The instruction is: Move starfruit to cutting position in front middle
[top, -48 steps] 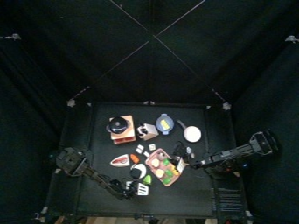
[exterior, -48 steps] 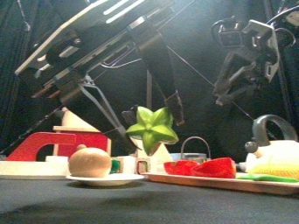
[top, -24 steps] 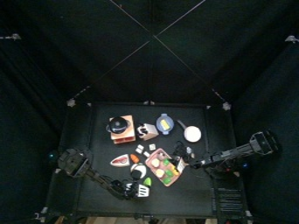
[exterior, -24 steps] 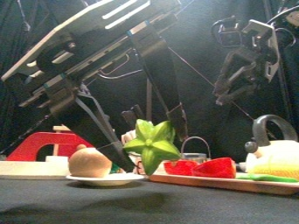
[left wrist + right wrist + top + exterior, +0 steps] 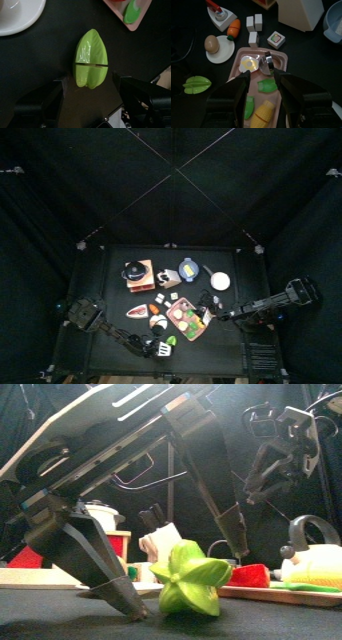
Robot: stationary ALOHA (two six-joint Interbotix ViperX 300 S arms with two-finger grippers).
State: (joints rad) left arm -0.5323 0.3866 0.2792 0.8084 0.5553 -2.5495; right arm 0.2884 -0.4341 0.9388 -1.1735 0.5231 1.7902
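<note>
Starfruit (image 5: 191,590) sits on the bench (image 5: 267,624) up front, left jaws spread wide either side of it. I'd lift straight up so nothing nudges it. Right jaws hang open over the tray (image 5: 283,61).

Robot lab test pen, not a real kitchen. Black curtains (image 5: 54,248) are hanging around a small black table (image 5: 221,353), closing it in on all sides. Toy food is sitting on a pink plastic tray (image 5: 283,62) and a small plate (image 5: 219,56). Two black arms are reaching in, one from each side.
</note>
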